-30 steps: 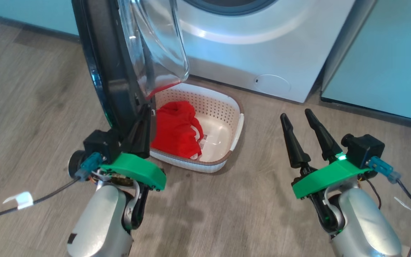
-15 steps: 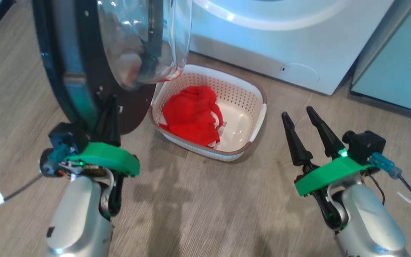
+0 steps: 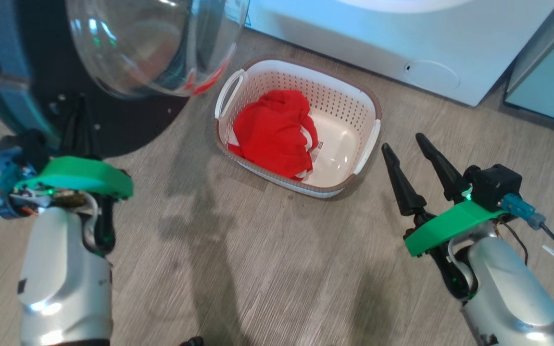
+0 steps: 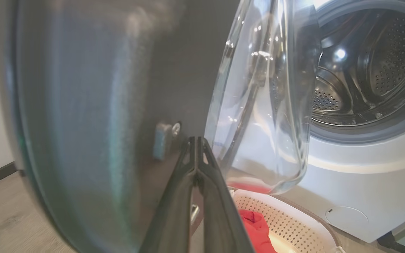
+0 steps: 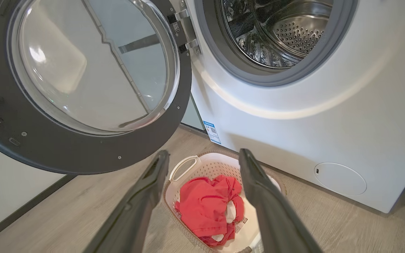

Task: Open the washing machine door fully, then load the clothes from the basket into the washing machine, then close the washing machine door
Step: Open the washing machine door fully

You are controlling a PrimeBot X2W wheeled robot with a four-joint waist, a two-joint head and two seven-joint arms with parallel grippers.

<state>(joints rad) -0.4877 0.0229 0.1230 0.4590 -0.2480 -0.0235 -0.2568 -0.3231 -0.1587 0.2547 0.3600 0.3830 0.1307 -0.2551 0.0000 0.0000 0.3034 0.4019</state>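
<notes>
Item, nearest, at 8 o'clock of the head view: left tool (image 4: 196,140), its two fingers pressed together tip to tip and pinching nothing, laid against the dark inner face of the washing machine door (image 3: 128,129). Item, at 4 o'clock: right tool (image 3: 402,140), fingers spread wide and empty, hovering above the wood-look floor (image 3: 258,264) and pointed toward the basket (image 3: 339,98). Item, at 12 o'clock: the basket, on the floor just before the washing machine (image 3: 378,43), holding the clothes (image 3: 274,132), a red heap with white trim bunched toward its 9 o'clock side. Item, at 10 o'clock: the door, swung well out, its glass dome overhanging the floor near the basket's 9 o'clock handle. Item, farthest: the steel drum (image 5: 276,31), open and seemingly empty. Step in hand, by judgement: finishing the door's swing. Recommended handling: push on the black rim rather than the glass, follow the hinge's arc outward toward 9 o'clock, go slowly until the door stops, and leave the basket clear for the right tool's reach.
</notes>
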